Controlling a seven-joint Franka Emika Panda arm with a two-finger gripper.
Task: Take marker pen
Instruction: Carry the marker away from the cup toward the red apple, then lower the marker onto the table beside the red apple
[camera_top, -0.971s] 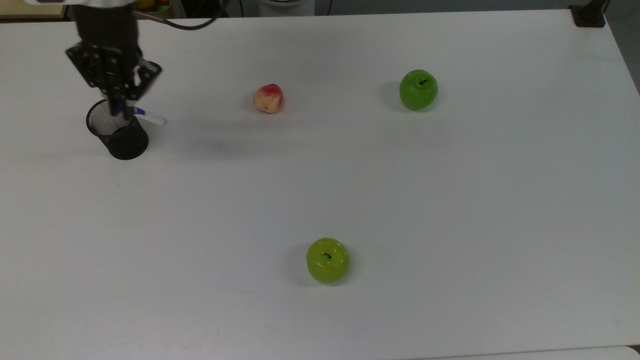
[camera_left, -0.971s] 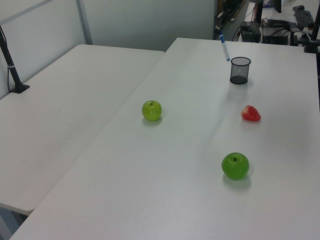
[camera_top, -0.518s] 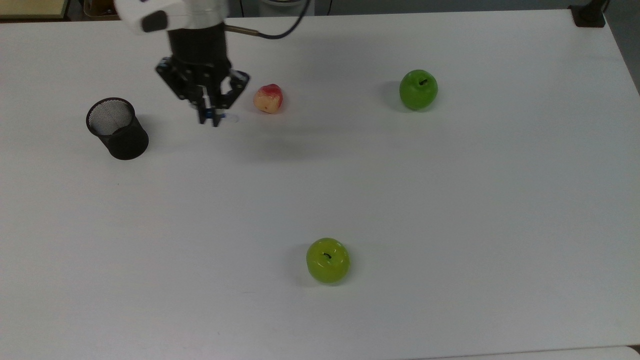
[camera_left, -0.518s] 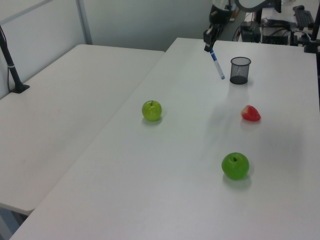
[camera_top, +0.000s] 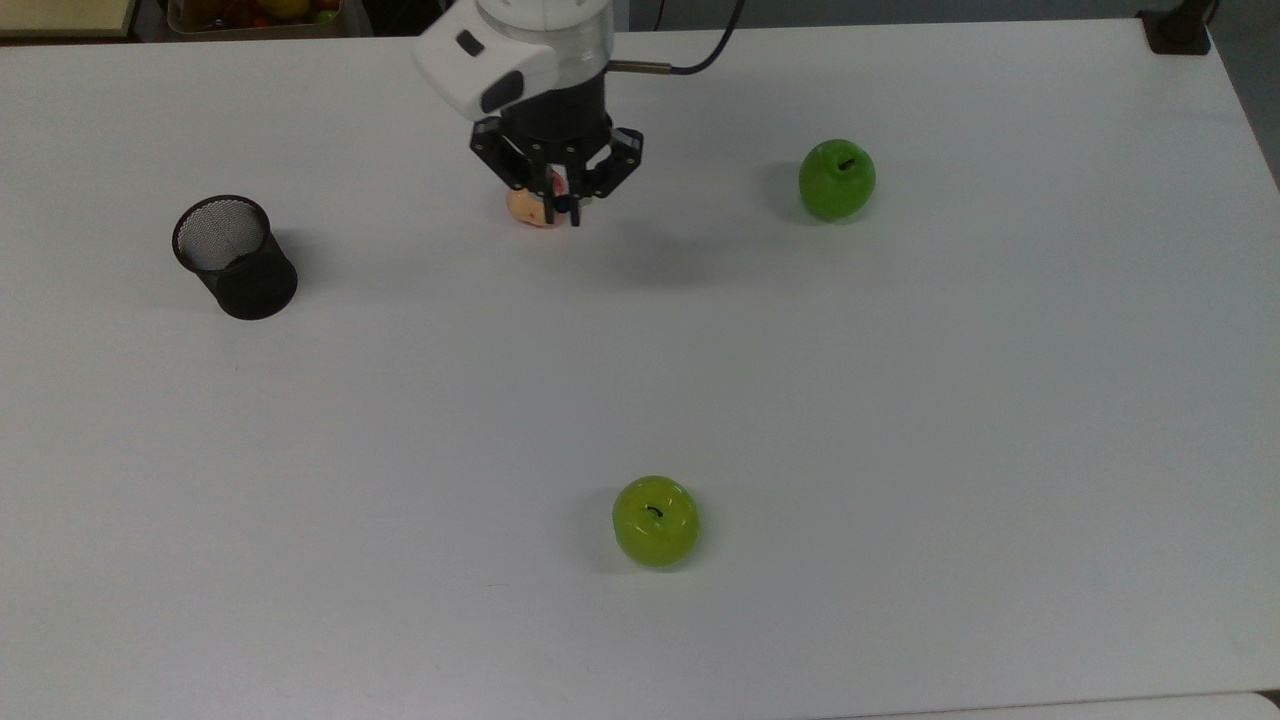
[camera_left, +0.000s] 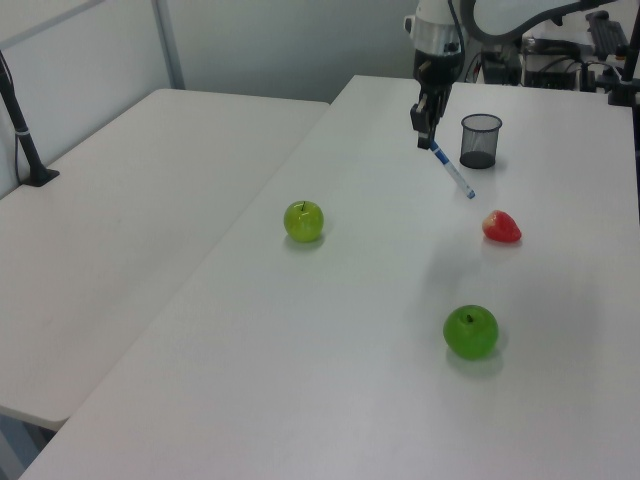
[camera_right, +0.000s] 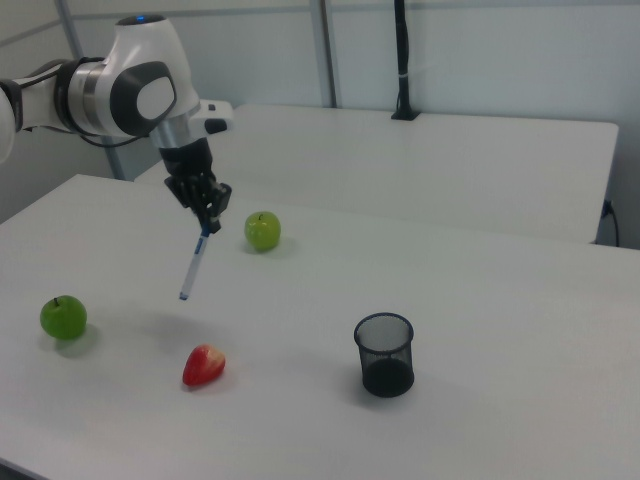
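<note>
Above the white table (camera_right: 480, 300), gripper (camera_right: 209, 222) clamps the marker pen (camera_right: 194, 262) by its top, barrel hanging tilted over the peach (camera_right: 204, 365).

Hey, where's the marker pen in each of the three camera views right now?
Top view: marker pen under the gripper, upper centre, over the red fruit.
Left view: upper right, hanging slanted.
Right view: centre-left, hanging.
Shared landmark: black mesh cup.

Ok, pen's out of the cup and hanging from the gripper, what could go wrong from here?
The gripper pinches the marker pen only at its top end, so the tilted barrel could swing or slip out. The hanging tip is over the red fruit; dropping lower might knock it.
</note>
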